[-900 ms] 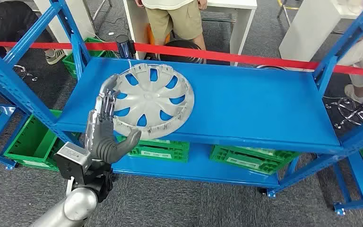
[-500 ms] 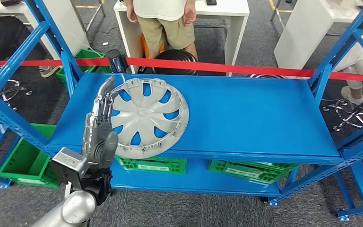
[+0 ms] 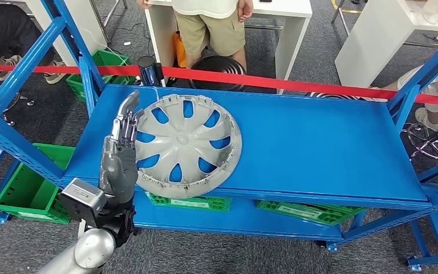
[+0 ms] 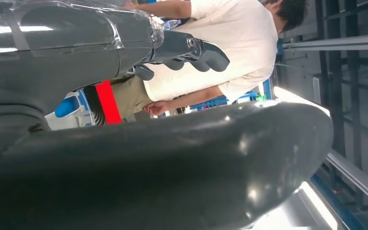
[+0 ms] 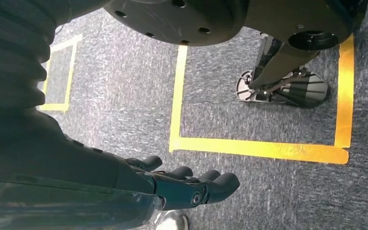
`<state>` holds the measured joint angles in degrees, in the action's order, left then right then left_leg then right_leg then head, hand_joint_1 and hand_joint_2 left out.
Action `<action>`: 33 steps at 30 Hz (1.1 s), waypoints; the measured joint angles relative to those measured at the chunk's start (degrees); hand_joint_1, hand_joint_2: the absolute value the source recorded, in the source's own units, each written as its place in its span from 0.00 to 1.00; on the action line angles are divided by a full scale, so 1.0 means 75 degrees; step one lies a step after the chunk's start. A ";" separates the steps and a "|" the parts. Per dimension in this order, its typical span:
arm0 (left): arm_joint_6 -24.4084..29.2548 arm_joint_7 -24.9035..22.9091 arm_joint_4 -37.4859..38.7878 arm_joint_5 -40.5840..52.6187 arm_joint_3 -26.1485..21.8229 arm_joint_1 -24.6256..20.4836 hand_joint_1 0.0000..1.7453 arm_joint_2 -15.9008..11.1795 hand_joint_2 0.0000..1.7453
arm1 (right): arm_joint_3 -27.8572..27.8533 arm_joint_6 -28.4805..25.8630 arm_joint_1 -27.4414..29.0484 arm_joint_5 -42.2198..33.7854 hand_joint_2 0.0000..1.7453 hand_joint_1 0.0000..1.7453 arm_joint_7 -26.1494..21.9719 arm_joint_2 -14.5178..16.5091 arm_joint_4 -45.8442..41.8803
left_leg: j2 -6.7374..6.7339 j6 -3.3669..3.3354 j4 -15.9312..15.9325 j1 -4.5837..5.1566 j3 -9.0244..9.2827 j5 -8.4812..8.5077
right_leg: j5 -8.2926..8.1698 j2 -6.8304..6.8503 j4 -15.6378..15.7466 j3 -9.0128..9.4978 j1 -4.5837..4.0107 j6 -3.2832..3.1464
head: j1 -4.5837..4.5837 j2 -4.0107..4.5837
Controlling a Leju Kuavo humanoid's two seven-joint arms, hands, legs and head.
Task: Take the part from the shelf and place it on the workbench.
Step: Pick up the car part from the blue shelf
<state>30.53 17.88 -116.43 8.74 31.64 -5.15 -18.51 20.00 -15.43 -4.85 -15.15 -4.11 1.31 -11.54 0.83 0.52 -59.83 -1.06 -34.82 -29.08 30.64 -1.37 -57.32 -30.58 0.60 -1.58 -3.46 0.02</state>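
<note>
A: Start at the fingers (image 3: 126, 123) of the left hand (image 3: 120, 154). How do they lie?

B: Stretched out nearly straight and close together, pointing away from the robot along the left rim of the part (image 3: 187, 145), a grey hubcap. They lie against or just beside that rim; I cannot tell whether they press on it. The thumb is not plainly visible in the head view, so I cannot tell whether the hand grips the rim at all.

A: And the left wrist view?

B: The dark fingers there curl slightly in the air, with a person (image 4: 211, 52) in a white shirt behind them.

A: Where is the hubcap?

B: On the top board of the blue shelf (image 3: 319, 154), towards its left end, lying flat with its near edge reaching the shelf's front lip. It has not left the shelf.

A: The right hand (image 5: 191, 187)?

B: It hangs over grey carpet marked with yellow tape (image 5: 258, 147). Its fingers are apart, a little bent, and hold nothing.

A: Further out?

B: Green crates (image 3: 188, 201) sit on the lower board and one more stands on the floor to the left. A red barrier tape (image 3: 296, 85) runs behind the shelf, and a person in khaki shorts stands beyond it by a white table (image 3: 288, 23).
</note>
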 joint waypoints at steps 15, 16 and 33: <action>-0.0042 -0.0801 -0.0034 0.0775 0.0015 0.0064 0.00 -0.0063 0.00 | 0.0012 0.0034 -0.0010 0.0110 1.00 0.00 0.0357 0.0000 0.0000 | -0.0018 -0.0010 0.0011 0.0004 0.0033 -0.0006 | 0.0032 0.0006 0.0020 0.0033 0.0032 0.0363 | -0.0002 0.0000; -0.0186 -0.1158 -0.0073 0.1114 0.0017 0.0074 0.00 -0.0125 0.00 | 0.0028 0.0050 -0.0011 0.0161 1.00 0.00 0.0411 -0.0003 0.0000 | -0.0023 -0.0009 0.0012 0.0003 0.0035 -0.0005 | 0.0034 0.0006 0.0019 0.0033 0.0030 0.0362 | -0.0002 0.0000; -0.5594 -0.6755 -0.0938 0.2872 0.1137 -0.1959 0.00 -0.1733 0.00 | 0.0545 0.0342 -0.0412 0.0356 1.00 0.00 0.0598 -0.0047 0.0006 | 0.0005 0.0002 0.0014 0.0004 0.0063 0.0004 | 0.0035 0.0014 0.0003 0.0049 0.0031 0.0355 | -0.0004 0.0000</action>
<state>-11.43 -32.79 -123.46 30.28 40.16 -19.84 -31.51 24.09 -12.86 -7.95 -12.48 0.38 0.96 -11.50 0.86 0.53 -59.72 -1.04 -34.35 -29.04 30.90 -1.27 -57.30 -30.21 0.84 1.08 -3.49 0.02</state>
